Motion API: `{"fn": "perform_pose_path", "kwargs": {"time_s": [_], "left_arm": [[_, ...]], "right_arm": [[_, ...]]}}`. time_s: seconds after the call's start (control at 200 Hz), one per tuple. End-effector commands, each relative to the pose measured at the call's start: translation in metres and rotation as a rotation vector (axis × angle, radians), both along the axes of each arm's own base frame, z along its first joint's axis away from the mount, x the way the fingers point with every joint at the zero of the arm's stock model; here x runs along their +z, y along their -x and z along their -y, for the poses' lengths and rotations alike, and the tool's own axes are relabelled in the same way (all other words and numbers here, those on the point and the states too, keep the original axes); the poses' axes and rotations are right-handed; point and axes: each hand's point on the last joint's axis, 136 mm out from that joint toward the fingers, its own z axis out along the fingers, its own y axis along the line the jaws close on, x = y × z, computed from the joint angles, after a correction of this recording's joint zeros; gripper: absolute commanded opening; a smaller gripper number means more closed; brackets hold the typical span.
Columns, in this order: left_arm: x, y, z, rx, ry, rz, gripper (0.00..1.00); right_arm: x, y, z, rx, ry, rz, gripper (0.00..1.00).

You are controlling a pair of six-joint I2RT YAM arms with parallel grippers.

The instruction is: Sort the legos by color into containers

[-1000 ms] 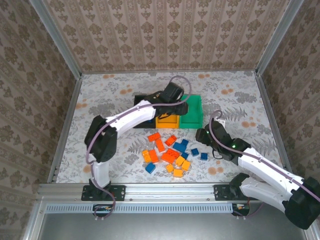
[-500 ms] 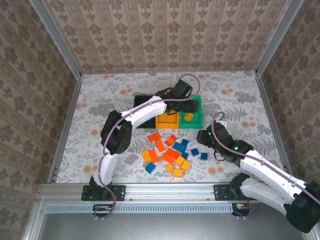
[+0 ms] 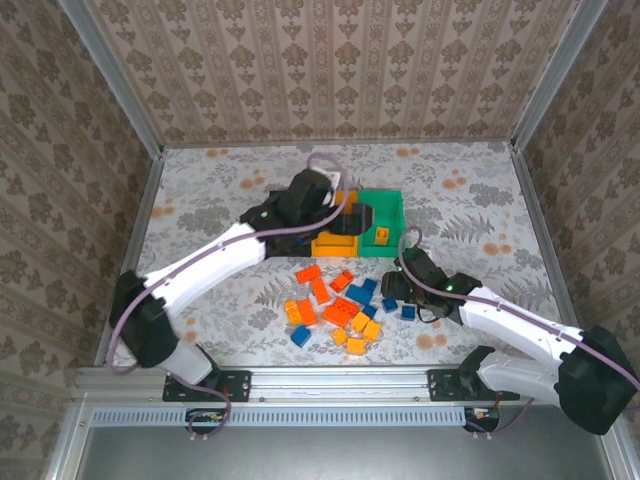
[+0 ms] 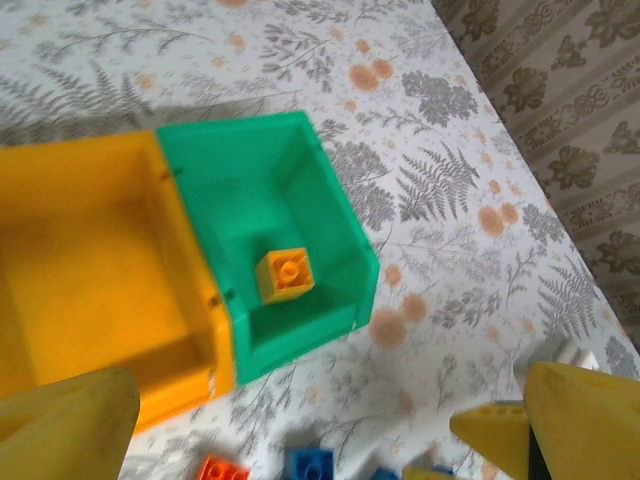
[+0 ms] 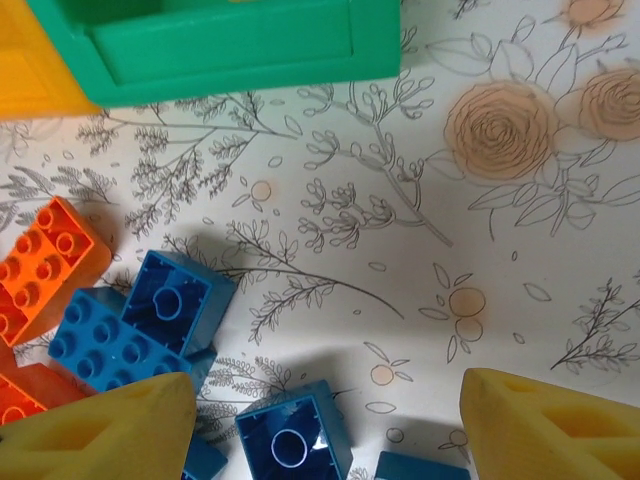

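Setting: Patterned wallpaper (image 3: 340, 70) closes in a floral-printed tabletop (image 3: 200, 190) with metal rails along its edges.
Containers: we see a small open yellow-orange plastic bin (image 3: 335, 243) and a green plastic bin (image 3: 388, 205) joined side by side, about midway toward the far edge.
Sorted so far: one small yellow-orange plastic brick (image 4: 285, 275) lies flat on the green bin's floor, close to one wall. What we see of the yellow-orange bin's floor holds nothing.
Left hand: the left hand (image 4: 330, 400) hangs above the two bins with its fingers (image 4: 60, 420) spread wide and nothing between them. We judge that it sits there because a brick let go from that spot falls into a bin.
Loose legos: a loose heap of blue, red-orange and yellow-orange plastic bricks (image 3: 335, 310) sits between the bins and the near edge.
Right hand: the right hand (image 5: 328, 400) hovers low over the heap's right side, jaws apart and gripping nothing. A blue upside-down brick (image 5: 295, 440) lies below, between its fingertips. We judge it is lined up there for a pick.
Progress: early, in our view, as nearly every brick is on the tabletop.
Risk: the blue bricks crowd together, so closing on one may nudge its neighbours.
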Motion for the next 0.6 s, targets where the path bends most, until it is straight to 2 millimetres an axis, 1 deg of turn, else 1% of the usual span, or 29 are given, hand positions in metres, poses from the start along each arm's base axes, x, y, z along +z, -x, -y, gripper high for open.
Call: {"fn": "perform_pose_path", "kwargs": {"time_s": [0.0, 0.01, 0.04, 0.11, 0.135, 0.155, 0.2, 0.29, 0.44, 0.595], "left_arm": [[-0.03, 0.015, -0.042, 0.098, -0.063, -0.006, 1.0], [-0.033, 0.017, -0.046, 0.107, -0.069, -0.007, 1.0], [-0.033, 0.022, -0.058, 0.13, -0.064, 0.004, 1.0], [-0.049, 0.035, -0.087, 0.187, -0.081, 0.006, 1.0], [-0.049, 0.039, -0.097, 0.207, -0.078, 0.013, 1.0], [-0.054, 0.042, -0.104, 0.221, -0.082, 0.012, 1.0], [-0.059, 0.048, -0.117, 0.247, -0.083, 0.012, 1.0], [-0.071, 0.058, -0.141, 0.304, -0.092, 0.001, 1.0], [-0.085, 0.067, -0.173, 0.392, -0.116, -0.006, 1.0], [-0.091, 0.07, -0.186, 0.428, -0.094, -0.011, 1.0]], "right_arm": [[-0.002, 0.004, 0.014, -0.058, 0.066, -0.027, 0.72], [-0.003, 0.005, 0.015, -0.062, 0.07, -0.031, 0.72], [-0.007, 0.009, 0.018, -0.07, 0.076, -0.043, 0.71], [-0.014, 0.017, 0.023, -0.087, 0.078, -0.067, 0.7], [-0.016, 0.02, 0.024, -0.09, 0.075, -0.073, 0.7], [-0.017, 0.021, 0.024, -0.091, 0.073, -0.076, 0.7], [-0.024, 0.03, 0.029, -0.094, 0.09, -0.112, 0.69], [-0.031, 0.039, 0.03, -0.088, 0.089, -0.148, 0.69], [-0.038, 0.049, 0.028, -0.076, 0.088, -0.188, 0.68], [-0.042, 0.053, 0.024, -0.061, 0.101, -0.198, 0.65]]}}
